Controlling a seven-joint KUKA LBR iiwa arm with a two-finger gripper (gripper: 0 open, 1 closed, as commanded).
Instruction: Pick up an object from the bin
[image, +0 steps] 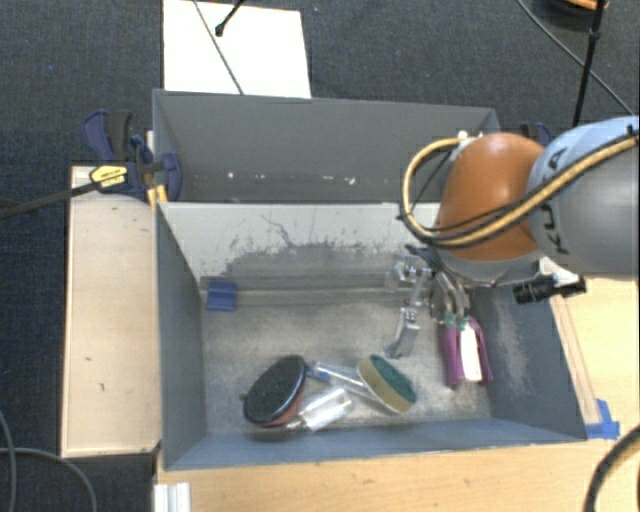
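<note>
Gripper (425, 325) low over the right half of the bin (300, 150); whether it is open or closed cannot be told. A purple-and-white stick (463, 352) lies just beside it, and a green-topped round pad (388, 383) lies near, toward the front wall.

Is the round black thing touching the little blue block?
Apart. The camera view shows bare bin floor between the round black thing and the blue block.

Blue block (221, 296) far left; black round disc (274, 389) front-left, well apart.
</note>
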